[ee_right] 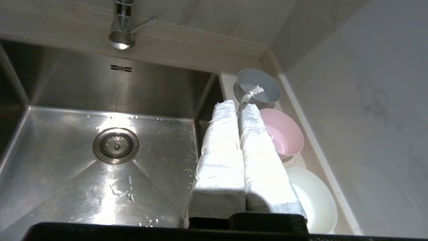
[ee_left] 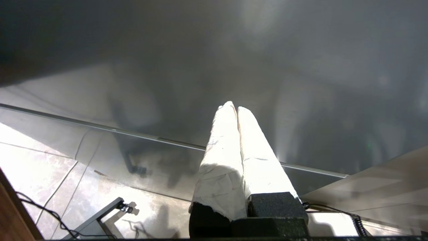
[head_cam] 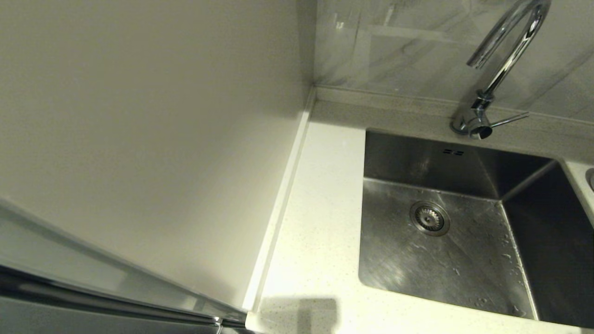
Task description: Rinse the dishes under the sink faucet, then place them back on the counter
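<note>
Three dishes stand in a row on the narrow counter (ee_right: 303,164) strip beside the sink (ee_right: 67,187): a grey-sided bowl (ee_right: 260,87), a pale pink bowl (ee_right: 285,134) and a white bowl (ee_right: 317,201). My right gripper (ee_right: 238,105) hovers over the sink's rim right beside them, its white-wrapped fingers (ee_right: 220,147) shut together on nothing. The chrome sink faucet (head_cam: 503,60) arches over the basin (head_cam: 464,260), and no water runs. Water drops lie on the sink floor. My left gripper (ee_left: 234,107) is shut and empty, in front of a glossy grey panel away from the sink.
The faucet's thin lever (head_cam: 509,120) sticks out sideways at its base. A round drain strainer (head_cam: 429,218) sits in the sink floor. A white side wall (head_cam: 139,139) bounds the counter (head_cam: 320,222) on the left; another wall (ee_right: 367,117) rises just behind the bowls.
</note>
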